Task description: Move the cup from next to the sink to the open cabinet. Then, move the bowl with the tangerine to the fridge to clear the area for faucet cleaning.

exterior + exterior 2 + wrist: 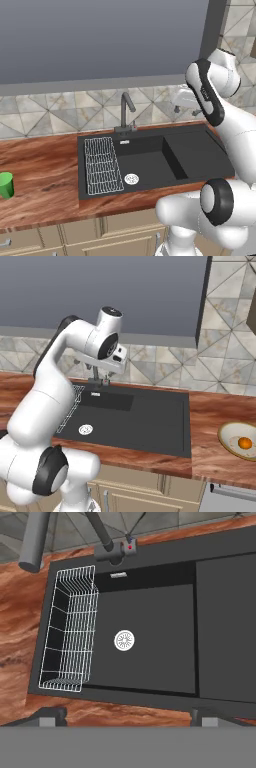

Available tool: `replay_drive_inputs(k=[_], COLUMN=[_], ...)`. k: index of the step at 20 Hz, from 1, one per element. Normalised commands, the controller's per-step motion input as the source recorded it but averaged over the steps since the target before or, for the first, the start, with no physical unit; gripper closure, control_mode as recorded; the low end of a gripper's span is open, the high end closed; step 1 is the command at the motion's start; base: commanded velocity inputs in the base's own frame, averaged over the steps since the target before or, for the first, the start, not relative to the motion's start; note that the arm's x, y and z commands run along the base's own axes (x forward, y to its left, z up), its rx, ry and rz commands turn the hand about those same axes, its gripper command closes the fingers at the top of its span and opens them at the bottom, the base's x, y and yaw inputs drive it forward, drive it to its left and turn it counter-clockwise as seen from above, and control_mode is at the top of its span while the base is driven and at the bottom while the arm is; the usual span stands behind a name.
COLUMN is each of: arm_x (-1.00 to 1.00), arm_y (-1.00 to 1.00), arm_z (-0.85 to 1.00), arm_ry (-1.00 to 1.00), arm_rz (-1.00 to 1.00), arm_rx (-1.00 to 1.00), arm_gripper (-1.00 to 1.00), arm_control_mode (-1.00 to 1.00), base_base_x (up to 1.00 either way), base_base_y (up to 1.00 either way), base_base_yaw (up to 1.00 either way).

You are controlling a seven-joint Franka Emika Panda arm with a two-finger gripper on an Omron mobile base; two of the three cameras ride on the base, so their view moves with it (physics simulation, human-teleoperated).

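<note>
Green cup (6, 185) stands untouched at the tabletop's (45, 175) left end, well apart from the sink (150, 160). Pincer (127, 714) hangs wide and empty above the basin, probably surveying before reaching left.

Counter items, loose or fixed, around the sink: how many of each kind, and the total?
Cup: 1, green, left of the sink
Bowl: 1, right of the sink
Tangerine: 1, in the bowl
Faucet: 1
Sink: 1
Wire drainer: 1, in the sink
Total: 6
</note>
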Motion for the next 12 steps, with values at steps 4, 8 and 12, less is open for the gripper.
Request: replay_drive_inputs(k=[4, 8, 12], arm_x=[0.00, -0.50, -0.62], arm_y=[0.00, 0.16, 0.48], arm_z=[0.00, -0.08, -0.06], arm_ry=[0.00, 0.00, 0.00], arm_rz=[0.00, 0.01, 0.10], arm_rx=[0.00, -0.05, -0.10], arm_gripper=[-1.00, -1.00, -1.00], arm_control_mode=[-1.00, -1.00, -1.00], base_base_x=[0.00, 0.00, 0.00], base_base_y=[0.00, 0.00, 0.00], base_base_yaw=[0.00, 0.00, 0.00])
